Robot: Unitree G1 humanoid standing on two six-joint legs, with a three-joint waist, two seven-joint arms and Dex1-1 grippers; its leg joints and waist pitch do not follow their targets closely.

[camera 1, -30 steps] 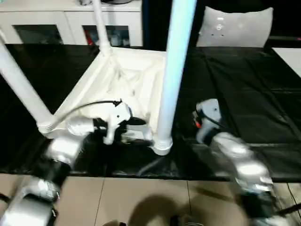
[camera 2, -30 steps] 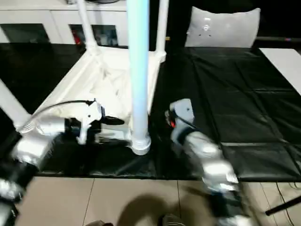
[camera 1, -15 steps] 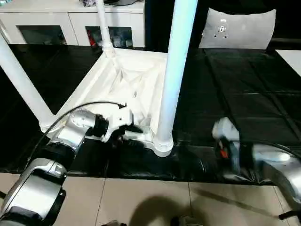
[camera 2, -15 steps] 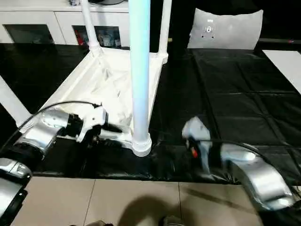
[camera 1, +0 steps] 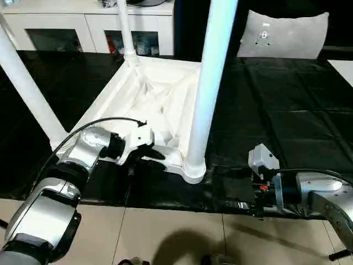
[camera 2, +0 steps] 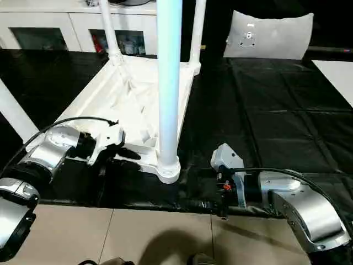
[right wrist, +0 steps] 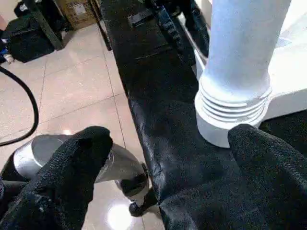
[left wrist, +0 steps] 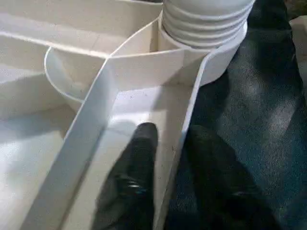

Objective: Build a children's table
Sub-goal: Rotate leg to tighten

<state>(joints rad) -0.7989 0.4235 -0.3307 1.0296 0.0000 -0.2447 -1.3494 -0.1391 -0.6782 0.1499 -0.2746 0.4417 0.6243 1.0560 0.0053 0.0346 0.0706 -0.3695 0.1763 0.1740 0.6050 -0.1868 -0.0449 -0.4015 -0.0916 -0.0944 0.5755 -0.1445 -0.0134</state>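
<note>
The children's table top (camera 1: 160, 94) lies upside down on the black mat, ribs up, with white legs standing in its corner sockets. The nearest leg (camera 1: 209, 83) rises from a ribbed collar (camera 1: 194, 168) at the near right corner. My left gripper (camera 1: 151, 154) is at the near rim just left of that collar. In the left wrist view my left gripper (left wrist: 170, 132) straddles the thin rim wall (left wrist: 184, 120), one black finger inside and one outside, shut on it. My right gripper (right wrist: 168, 134) is low at the mat's front edge, open wide, short of the collar (right wrist: 232, 110) and holding nothing.
A black mat (camera 1: 276, 110) covers the low platform, which ends at a tiled floor (camera 1: 165, 232) in front. White cabinets (camera 1: 83, 22) stand behind, and a pale cushion-like panel (camera 1: 284, 33) at the back right. A black cable (camera 1: 94, 124) loops over my left forearm.
My left gripper's fingers have closed in on the near rim. My right arm has dropped back from beside the near leg to the mat's front edge. The camera has tilted a little.
</note>
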